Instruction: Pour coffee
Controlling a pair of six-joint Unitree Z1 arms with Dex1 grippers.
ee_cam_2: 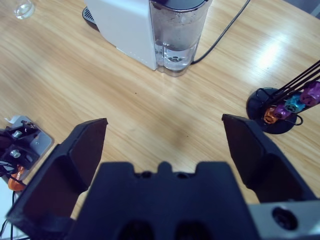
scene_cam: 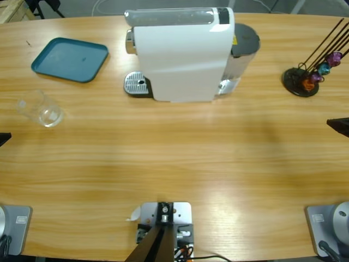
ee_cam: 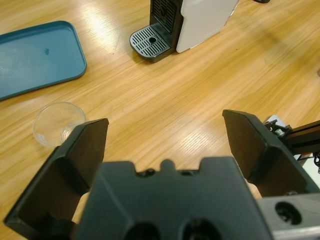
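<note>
Clear glass, and apparently dry: the tumbler (scene_cam: 46, 112) stands upright at the left of the high view, with no coffee to be made out in it. Just above it, toward the upper left, sits a teal tray (scene_cam: 70, 59). A white coffee machine (scene_cam: 182, 52) stands at top centre — its drip grate (scene_cam: 137, 83) faces left, its water tank (ee_cam_2: 176, 35) is at the back. A black capsule rack (scene_cam: 308, 76) holds purple, teal and orange capsules at the upper right. The left gripper (ee_cam: 165, 145) hangs over bare wooden counter (scene_cam: 174, 158), jaws spread wide and empty; the right gripper (ee_cam_2: 162, 142) does likewise, also agape.
</note>
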